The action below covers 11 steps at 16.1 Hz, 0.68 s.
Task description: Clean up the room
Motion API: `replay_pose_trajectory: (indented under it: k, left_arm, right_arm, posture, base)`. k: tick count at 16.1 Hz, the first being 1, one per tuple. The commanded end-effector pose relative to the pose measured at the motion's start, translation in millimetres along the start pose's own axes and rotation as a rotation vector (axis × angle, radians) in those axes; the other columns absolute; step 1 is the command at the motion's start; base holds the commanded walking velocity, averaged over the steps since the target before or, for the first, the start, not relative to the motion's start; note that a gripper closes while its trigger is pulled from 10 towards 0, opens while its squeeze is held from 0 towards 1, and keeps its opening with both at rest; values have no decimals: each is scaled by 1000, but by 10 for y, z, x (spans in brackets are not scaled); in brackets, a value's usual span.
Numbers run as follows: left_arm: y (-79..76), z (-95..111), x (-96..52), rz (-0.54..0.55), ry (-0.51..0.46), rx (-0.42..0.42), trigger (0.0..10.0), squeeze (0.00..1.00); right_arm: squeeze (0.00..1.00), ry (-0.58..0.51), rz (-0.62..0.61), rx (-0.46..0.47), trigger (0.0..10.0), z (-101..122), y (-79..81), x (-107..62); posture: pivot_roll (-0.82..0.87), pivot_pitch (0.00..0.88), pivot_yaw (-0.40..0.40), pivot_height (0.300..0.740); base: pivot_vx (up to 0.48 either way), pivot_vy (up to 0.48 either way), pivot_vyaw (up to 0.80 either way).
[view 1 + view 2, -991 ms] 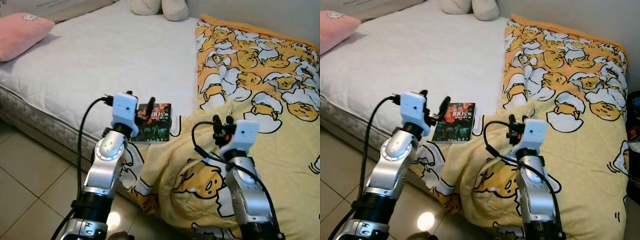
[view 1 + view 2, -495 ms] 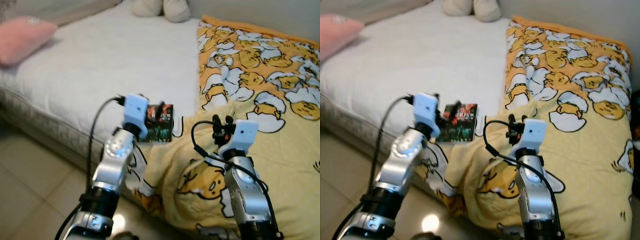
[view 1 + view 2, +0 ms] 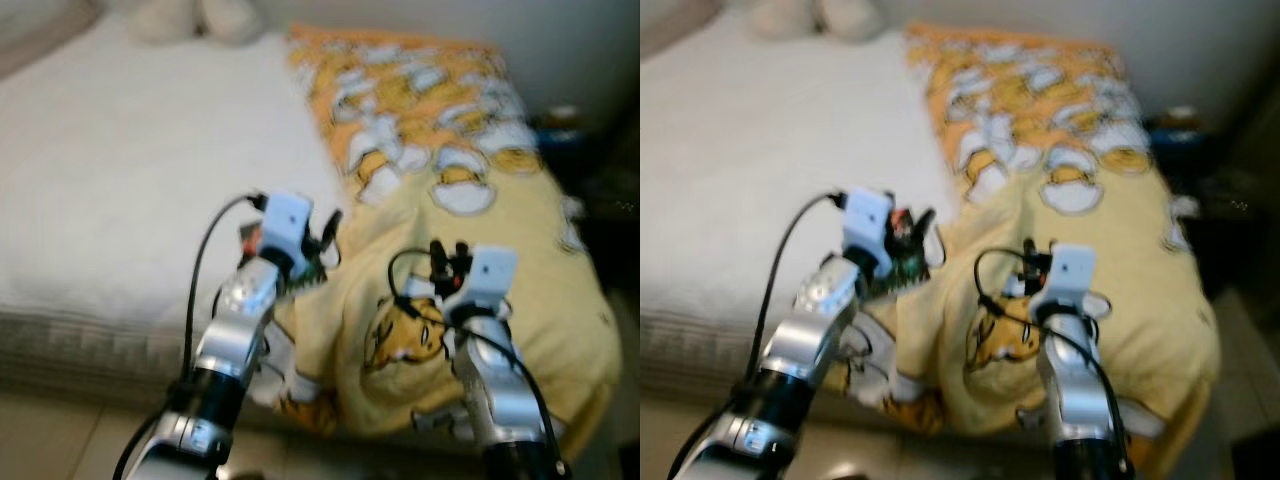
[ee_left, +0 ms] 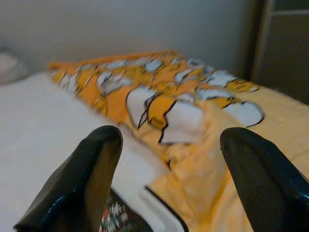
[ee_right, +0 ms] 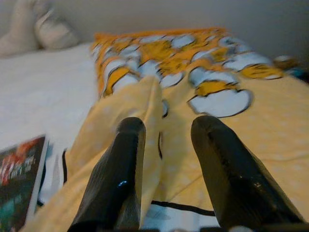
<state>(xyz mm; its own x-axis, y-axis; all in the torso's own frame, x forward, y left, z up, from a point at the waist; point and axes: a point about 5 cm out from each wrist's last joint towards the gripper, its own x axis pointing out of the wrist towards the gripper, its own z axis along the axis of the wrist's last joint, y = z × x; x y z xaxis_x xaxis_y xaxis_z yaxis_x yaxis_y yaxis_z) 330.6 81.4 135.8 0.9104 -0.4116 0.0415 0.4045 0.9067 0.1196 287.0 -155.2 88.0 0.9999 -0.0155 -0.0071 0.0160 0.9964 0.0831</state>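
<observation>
A dark-covered book (image 3: 905, 262) lies on the white mattress (image 3: 120, 180) at the edge of the yellow egg-print blanket (image 3: 450, 150). My left gripper (image 3: 327, 232) hovers just above the book, open, with nothing between its fingers (image 4: 91, 164); the book's corner (image 4: 116, 220) peeks out below them. My right gripper (image 3: 447, 253) is held over a raised blanket fold, open and empty, with its fingers (image 5: 128, 159) pointing along the blanket and the book (image 5: 19, 169) off to one side. The head views are blurred.
A pale plush toy (image 3: 190, 20) sits at the head of the bed. Dark furniture or clutter (image 3: 590, 170) stands past the blanket's right side. The mattress edge and tiled floor (image 3: 60, 440) lie below my arms.
The whole view has swung right and blurred, so the pink pillow has left the picture. My left gripper has come in over the book. The right arm has shifted a little at the same height.
</observation>
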Motion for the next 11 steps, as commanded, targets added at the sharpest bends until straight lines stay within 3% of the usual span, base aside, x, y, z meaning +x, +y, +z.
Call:
replay_pose_trajectory:
  k: [1,5,11]
  left_arm:
    - [89,-23,-5,19,22,27,10000,0]
    - [106,-44,1,24,37,55,10000,0]
    - [72,-70,-13,29,37,30,10000,0]
  right_arm:
    - [0,-21,14,19,10000,40,85,32]
    - [0,-30,22,15,10000,29,102,25]
    - [0,-35,25,12,10000,11,101,14]
  posture:
    - [-6,0,9,740]
    - [-6,0,13,740]
    - [-9,0,19,740]
  base:
    - [0,480,-800]
    - [0,0,0]
    - [369,243,0]
